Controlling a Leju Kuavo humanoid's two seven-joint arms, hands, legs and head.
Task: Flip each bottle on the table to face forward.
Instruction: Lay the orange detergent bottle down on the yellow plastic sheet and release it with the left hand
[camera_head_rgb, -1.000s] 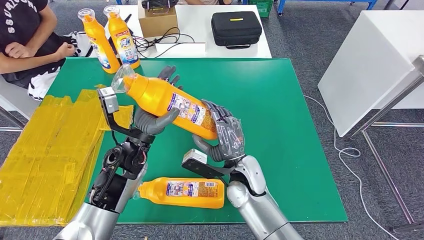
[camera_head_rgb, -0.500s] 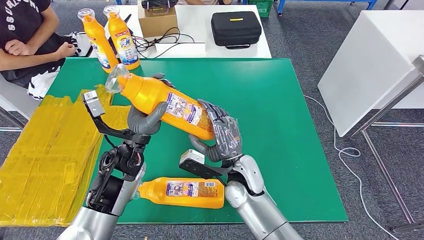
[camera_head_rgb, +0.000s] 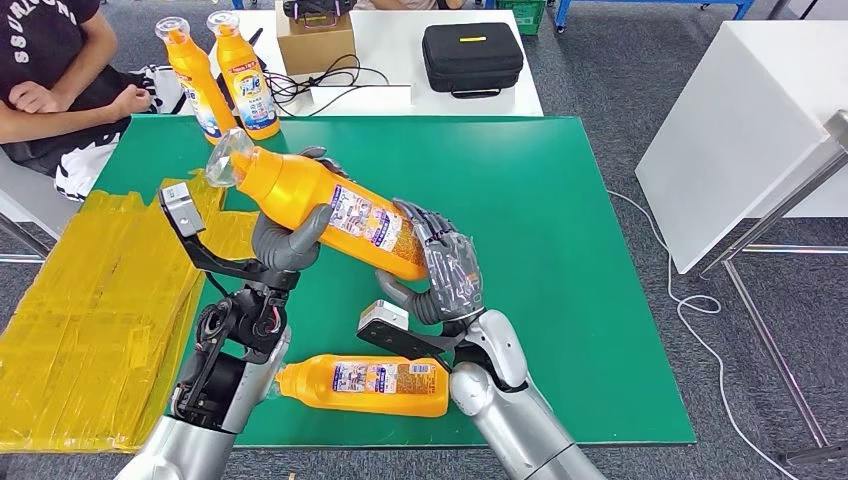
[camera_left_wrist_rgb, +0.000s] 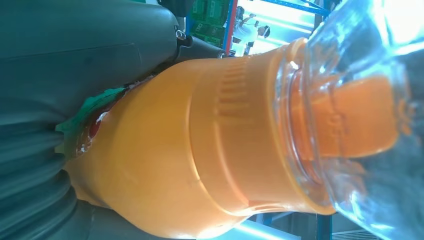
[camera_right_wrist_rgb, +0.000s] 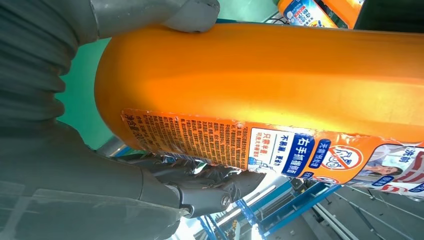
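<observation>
An orange bottle (camera_head_rgb: 325, 205) with a clear cap hangs tilted above the green mat, cap toward the far left. My left hand (camera_head_rgb: 285, 235) grips its upper body and my right hand (camera_head_rgb: 445, 270) holds its base end. The left wrist view has the bottle's shoulder (camera_left_wrist_rgb: 210, 150) and clear cap close up; the right wrist view has its body and label (camera_right_wrist_rgb: 260, 85). A second orange bottle (camera_head_rgb: 365, 384) lies on its side near the mat's front edge, between my arms. Two more orange bottles (camera_head_rgb: 225, 75) stand upright at the far left corner.
A green mat (camera_head_rgb: 560, 250) covers the table. Yellow sheets (camera_head_rgb: 95, 300) lie along its left side. A person (camera_head_rgb: 50, 80) sits at the far left. Behind the mat stand a cardboard box (camera_head_rgb: 315, 40), cables and a black case (camera_head_rgb: 472, 55). A white table (camera_head_rgb: 740, 120) stands to the right.
Both hands have kept the held bottle in about the same place, its tilt about the same. The other bottles have not moved.
</observation>
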